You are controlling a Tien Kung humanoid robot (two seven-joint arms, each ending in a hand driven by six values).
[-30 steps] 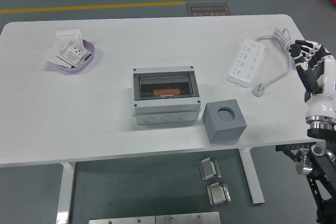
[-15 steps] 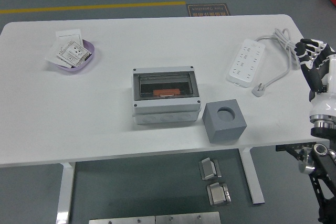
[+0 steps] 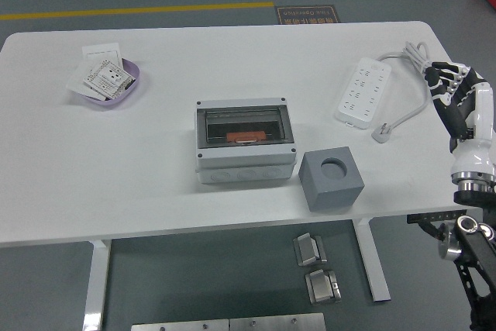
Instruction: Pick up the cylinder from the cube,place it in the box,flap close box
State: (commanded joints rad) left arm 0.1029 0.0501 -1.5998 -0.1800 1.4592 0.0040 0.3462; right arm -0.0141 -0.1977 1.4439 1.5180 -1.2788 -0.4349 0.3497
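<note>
At ten o'clock on the white table [image 3: 155, 184] sits a purple dish [image 3: 116, 92] holding white cards or packets, well apart from everything else. Near the table's centre stands the box [image 3: 245, 142], a pale grey enclosure whose clear, smoky flap lies down flat over the top. Through that flap an orange, rounded thing shows inside, which looks to be the cylinder [image 3: 248, 137], though the tinted cover blurs its shape. Just beside the box, at about four o'clock from it, rests the grey cube [image 3: 331, 180], its round socket on top bare. Farther on, at two o'clock on the table, lies a white power strip [image 3: 363, 91] with its cable looping toward the far right corner and the plug lying near the strip's near end. Out at three o'clock, over the table's right edge, hovers the right hand [image 3: 453, 87], raised, its fingers loosely bent and parted, gripping nothing. From that hand the cylinder lies at about nine o'clock, well apart, with the power strip between them.
</note>
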